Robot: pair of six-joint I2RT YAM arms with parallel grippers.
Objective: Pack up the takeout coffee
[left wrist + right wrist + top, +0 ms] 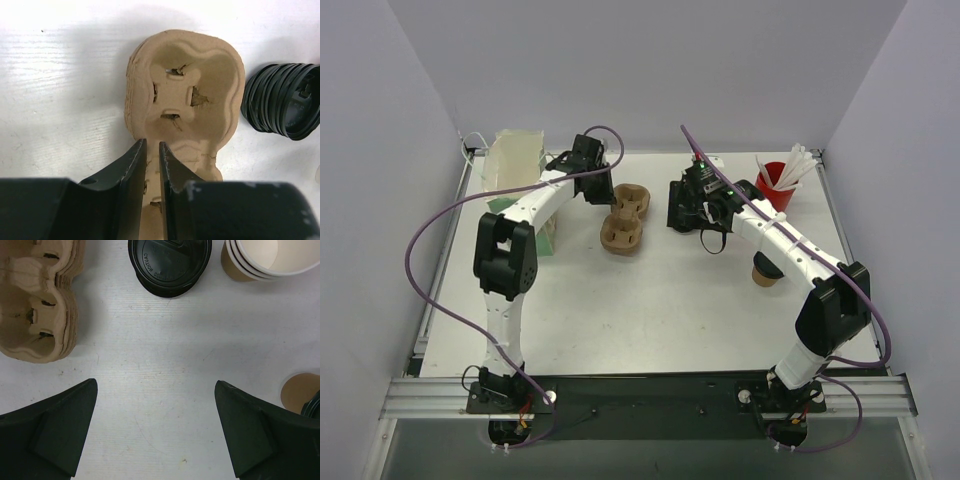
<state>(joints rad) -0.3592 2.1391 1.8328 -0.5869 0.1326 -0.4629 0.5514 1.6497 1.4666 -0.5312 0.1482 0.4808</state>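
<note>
The left gripper [152,145] is seen low by the left edge of the pulp cup carrier [185,95], its jaws held only a narrow slit apart with the carrier's ridge showing in the gap; whether that ridge is pinched cannot be told. Just beside the carrier, a stack of black lids [282,100] is seen lying on the white table [650,300]. Over on the other side, the right gripper [155,385] is held above bare tabletop with its jaws spread wide and nothing between them. A stack of tan paper cups [265,257] is caught at the top of its wrist view. The takeout coffee [763,272] is found on the table on the right, just beside the right forearm and partly hidden by it, well apart from the carrier. A red cup [776,188] of white sticks is seen at the far right corner.
</note>
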